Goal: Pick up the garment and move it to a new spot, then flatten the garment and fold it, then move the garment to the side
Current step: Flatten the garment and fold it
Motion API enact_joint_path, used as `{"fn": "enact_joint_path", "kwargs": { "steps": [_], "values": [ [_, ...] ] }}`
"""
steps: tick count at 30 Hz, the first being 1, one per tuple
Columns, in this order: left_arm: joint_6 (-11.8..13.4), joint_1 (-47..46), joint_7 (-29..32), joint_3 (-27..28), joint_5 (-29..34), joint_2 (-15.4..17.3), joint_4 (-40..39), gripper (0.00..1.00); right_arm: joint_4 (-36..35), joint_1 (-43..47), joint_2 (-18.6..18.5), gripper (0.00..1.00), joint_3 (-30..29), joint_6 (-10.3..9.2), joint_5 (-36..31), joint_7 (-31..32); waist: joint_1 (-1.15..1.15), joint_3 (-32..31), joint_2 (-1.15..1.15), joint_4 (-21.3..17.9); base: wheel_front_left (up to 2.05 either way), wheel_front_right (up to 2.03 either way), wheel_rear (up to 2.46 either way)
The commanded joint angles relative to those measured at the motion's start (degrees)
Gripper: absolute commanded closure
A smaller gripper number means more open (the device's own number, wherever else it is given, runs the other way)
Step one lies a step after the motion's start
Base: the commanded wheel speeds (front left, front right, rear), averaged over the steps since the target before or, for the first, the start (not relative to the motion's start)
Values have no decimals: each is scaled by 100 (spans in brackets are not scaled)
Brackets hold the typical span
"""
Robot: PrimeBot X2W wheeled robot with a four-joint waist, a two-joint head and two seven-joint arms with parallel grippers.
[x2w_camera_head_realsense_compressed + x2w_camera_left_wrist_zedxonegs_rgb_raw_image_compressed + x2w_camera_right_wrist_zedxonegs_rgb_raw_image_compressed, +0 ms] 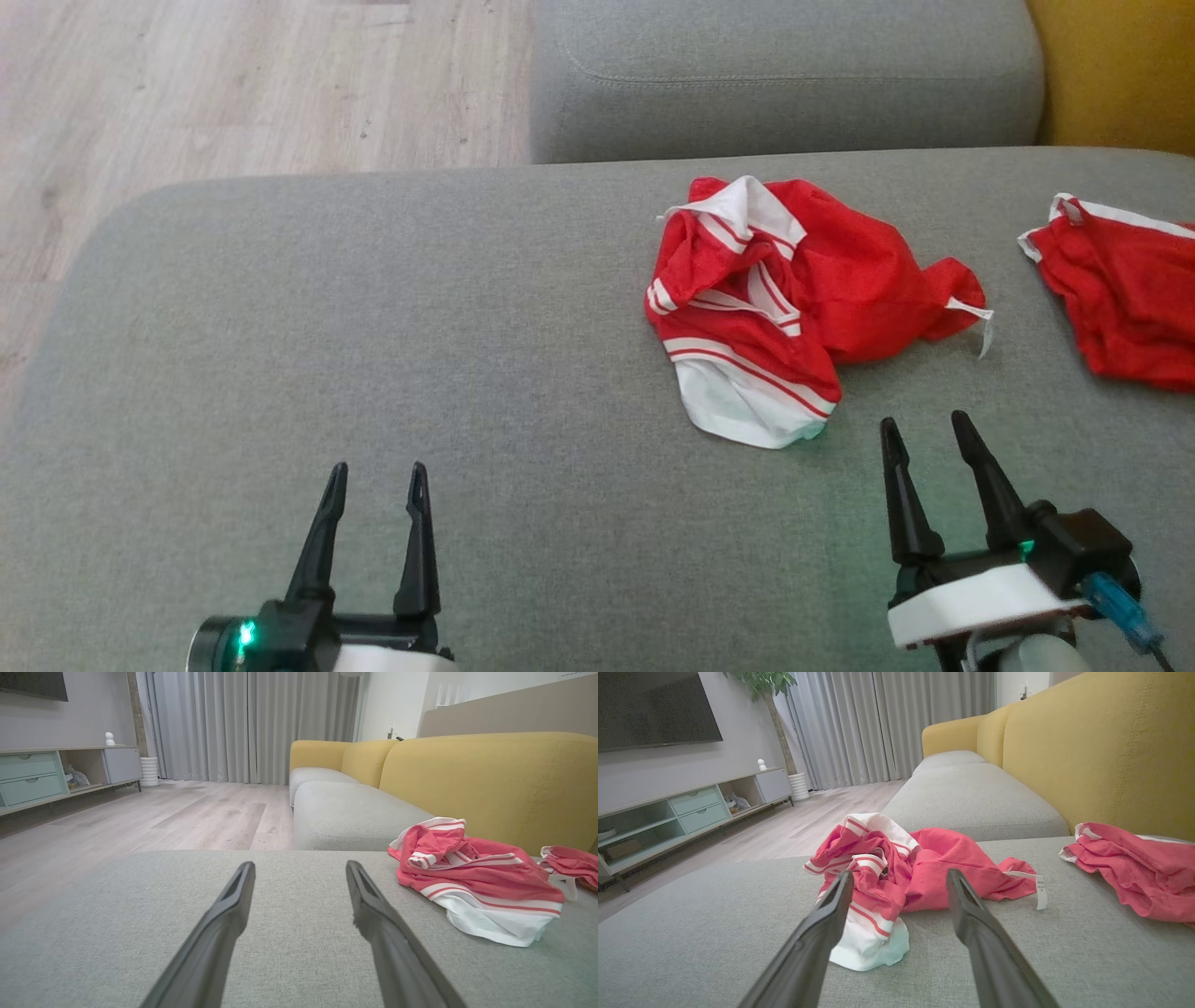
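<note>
- The grey seat cushion (373,327) lies bare across its left and middle, with nothing ahead of the left gripper (377,469).
- A crumpled red-and-white garment (794,289) sits just ahead of the right gripper (923,419), apart from it.
- A second red garment (1120,299) lies at the right edge; a bare strip of cushion separates the two.
- The yellow backrest (1111,65) walls the far right.

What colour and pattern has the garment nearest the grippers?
The garment is red with white, red-striped edging; head view best.
</note>
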Motion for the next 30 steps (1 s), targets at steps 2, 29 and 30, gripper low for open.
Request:
{"fn": "enact_joint_path", "kwargs": {
  "steps": [2,29,30],
  "values": [
    [12,-212,-53,125,-59,-35,-139,0,-163,-111,-17,0,149,-6,-53,-22,0,7,0,-48,0,0,0],
    [-732,-3248,625,-2461,-722,-36,1875,0,-914,-887,-17,0,420,-6,108,-22,0,1795,0,-2300,0,0,0],
    [-693,-3365,662,-2529,-754,-36,1936,0,-917,-903,-17,0,442,-6,129,-22,0,1856,0,-2342,0,0,0]
  ]
}}
